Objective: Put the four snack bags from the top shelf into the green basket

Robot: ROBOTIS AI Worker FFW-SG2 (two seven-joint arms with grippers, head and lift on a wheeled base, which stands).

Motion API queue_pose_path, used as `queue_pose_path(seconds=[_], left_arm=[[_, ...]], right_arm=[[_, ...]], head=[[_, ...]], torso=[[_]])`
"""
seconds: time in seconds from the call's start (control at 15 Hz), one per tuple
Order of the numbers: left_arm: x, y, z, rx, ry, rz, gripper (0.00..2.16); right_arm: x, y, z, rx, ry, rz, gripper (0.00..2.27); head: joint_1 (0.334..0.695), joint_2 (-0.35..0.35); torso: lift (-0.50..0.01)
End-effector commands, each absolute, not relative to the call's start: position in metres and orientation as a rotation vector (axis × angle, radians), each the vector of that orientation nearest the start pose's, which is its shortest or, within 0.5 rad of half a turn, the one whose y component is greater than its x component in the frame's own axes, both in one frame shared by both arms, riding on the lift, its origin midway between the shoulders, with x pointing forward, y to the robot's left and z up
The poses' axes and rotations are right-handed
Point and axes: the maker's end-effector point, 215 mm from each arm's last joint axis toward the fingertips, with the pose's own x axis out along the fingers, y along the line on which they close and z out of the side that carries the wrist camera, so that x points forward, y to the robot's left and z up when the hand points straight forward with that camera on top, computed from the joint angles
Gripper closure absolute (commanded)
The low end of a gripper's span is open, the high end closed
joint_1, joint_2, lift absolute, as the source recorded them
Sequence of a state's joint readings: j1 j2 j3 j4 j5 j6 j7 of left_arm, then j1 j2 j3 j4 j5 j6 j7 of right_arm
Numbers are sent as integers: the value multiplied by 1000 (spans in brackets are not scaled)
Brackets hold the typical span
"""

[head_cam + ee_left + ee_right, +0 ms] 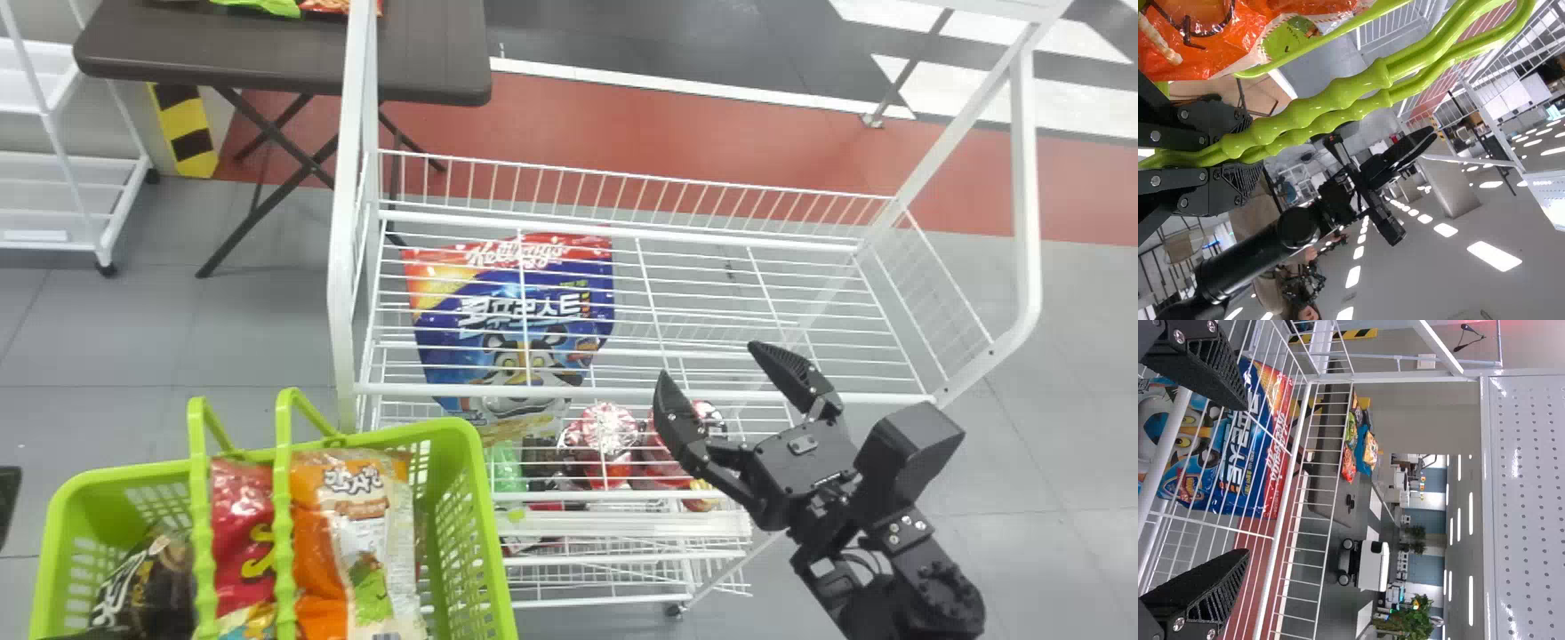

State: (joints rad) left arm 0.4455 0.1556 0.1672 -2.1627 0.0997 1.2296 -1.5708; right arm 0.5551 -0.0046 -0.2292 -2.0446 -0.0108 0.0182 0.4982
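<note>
In the head view my right gripper (pixel 709 363) stands open over the front edge of the white wire top shelf (pixel 649 233); between the fingers of the right gripper (pixel 1238 480) in its wrist view there is nothing held. The left gripper (pixel 1245 157) is shut on the two handles (pixel 1338 123) of the green basket (pixel 444 436), which is at the lower left of the head view. Inside lie a dark bag (pixel 160 582), a red bag (pixel 240 524) and an orange and white bag (pixel 356 533), partly covered by the handles.
A large blue cereal bag (pixel 511 311) shows through the top shelf's wires. Red-and-white packages (pixel 601 436) are on a lower level. White uprights flank the shelf, the left one close to the basket. A dark folding table (pixel 427 53) with bags stands behind.
</note>
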Motion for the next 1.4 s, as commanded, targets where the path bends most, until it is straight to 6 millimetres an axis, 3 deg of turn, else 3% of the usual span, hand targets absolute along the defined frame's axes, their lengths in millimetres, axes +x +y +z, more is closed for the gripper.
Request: queue_pose_path(seconds=[0.0,1.33], left_arm=[[217,99,-379,-763,861,-1297,2148],[214,94,-388,-753,903,-1283,2145]], right_arm=[[405,-250,-372,-76,122,294,46],[397,-245,-378,-74,116,301,56]], head=[[695,-268],[695,-292]], torso=[[0],[0]])
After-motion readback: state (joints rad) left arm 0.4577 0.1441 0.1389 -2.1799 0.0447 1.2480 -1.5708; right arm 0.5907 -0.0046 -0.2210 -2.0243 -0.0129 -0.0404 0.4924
